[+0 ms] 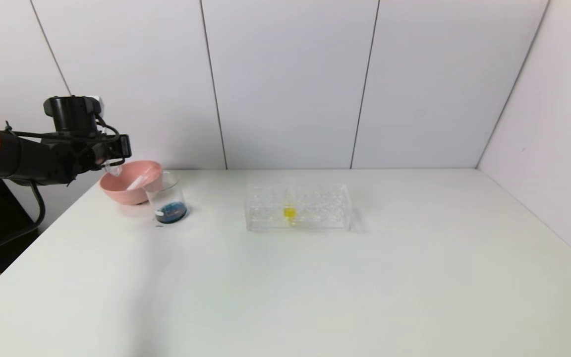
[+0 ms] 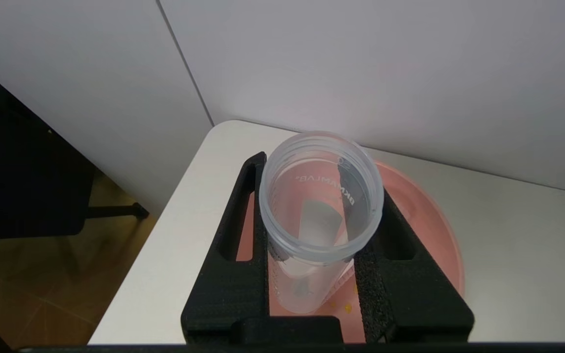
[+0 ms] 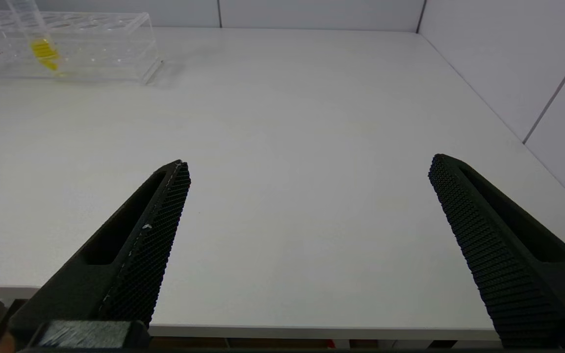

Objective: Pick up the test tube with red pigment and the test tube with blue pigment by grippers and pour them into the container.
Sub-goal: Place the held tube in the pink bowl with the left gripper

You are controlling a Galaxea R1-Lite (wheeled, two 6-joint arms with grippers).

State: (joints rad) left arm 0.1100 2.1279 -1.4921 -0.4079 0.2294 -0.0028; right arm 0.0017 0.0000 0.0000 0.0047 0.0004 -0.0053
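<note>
- Right gripper (image 3: 308,162) sits nearest, low over the near right edge of the white table (image 1: 315,287). Its two black fingers are spread wide with only bare tabletop between them, and it holds nothing.
- At the far left, the left gripper (image 1: 108,157) reaches in level from the left side and hangs above the pink bowl (image 1: 117,192).
- Its claw is drawn in tight on a clear test tube (image 2: 319,215), one padded finger pressed to each side of the tube just below the threaded mouth.
- That tube looks see-through along its whole length. Whether it is the one for red pigment or the one for blue cannot be told.
- The held tube is over the bowl, not over the glass, with its open mouth turned toward the wrist camera.
- Inside the bowl a pale, slim shape (image 1: 139,179) leans against the right wall. It looks like another clear tube, but that is not certain.
- Just right of the bowl, touching it or nearly so, stands the container (image 1: 166,191), upright on the table.
- A shallow pool of dark blue liquid (image 1: 170,213) covers the container's bottom.
- Well apart from the container, toward the middle of the table, lies the clear tube rack (image 1: 315,206), long side facing the robot.
- One tube with yellow liquid (image 1: 289,212) stands in the rack, left of its middle, slightly tilted.
</note>
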